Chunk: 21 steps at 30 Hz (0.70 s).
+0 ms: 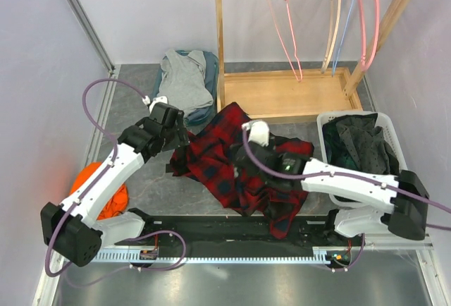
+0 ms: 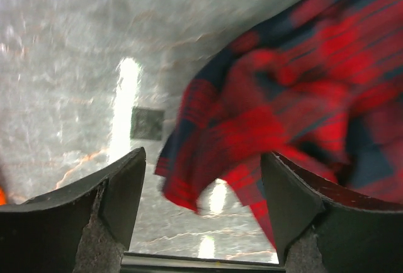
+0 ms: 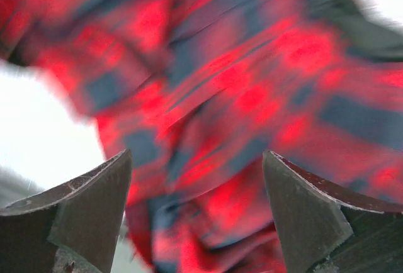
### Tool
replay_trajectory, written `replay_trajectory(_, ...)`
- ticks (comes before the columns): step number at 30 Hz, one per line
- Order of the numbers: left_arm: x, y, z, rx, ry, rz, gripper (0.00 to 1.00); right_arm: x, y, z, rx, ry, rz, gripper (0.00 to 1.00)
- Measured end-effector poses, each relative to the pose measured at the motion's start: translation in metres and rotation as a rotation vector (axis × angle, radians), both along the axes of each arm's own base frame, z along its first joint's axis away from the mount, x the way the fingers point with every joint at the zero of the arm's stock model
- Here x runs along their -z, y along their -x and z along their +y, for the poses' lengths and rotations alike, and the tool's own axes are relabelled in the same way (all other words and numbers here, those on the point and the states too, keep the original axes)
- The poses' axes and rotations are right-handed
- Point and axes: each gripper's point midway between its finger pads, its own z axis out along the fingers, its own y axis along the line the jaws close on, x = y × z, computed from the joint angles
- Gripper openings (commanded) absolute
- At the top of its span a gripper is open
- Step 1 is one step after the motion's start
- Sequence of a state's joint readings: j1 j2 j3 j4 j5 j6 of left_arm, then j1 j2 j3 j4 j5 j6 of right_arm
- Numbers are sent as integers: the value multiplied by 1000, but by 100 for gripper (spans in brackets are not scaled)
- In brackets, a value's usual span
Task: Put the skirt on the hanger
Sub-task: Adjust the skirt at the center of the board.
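Plaid skirt (image 1: 225,158) lies crumpled mid-frame on the bench (image 1: 149,185), between both arms. Left tool (image 2: 201,160) and right tool (image 3: 196,160) gape wide with cloth ahead and nothing pinched. Likely a regrasp hunting for the waistband. Hangers (image 1: 366,38) hang upper right, bare.

The skirt (image 3: 239,97) is blurred and cropped in both wrist views.
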State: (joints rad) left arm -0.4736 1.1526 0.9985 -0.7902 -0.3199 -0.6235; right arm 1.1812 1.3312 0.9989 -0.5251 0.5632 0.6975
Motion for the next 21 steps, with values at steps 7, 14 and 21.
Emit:
replay_trajectory(7,-47,-17,-8,56,20,-105,84,-30,-76,-89,332,-70,-56,89)
replay_trajectory(14,-67,-41,-25,124,13,-120,87,-1,-116,-122,440,-66,14,87)
replay_trajectory(21,-48,-117,-98,290,89,-52,86,54,-112,-143,481,-13,133,89)
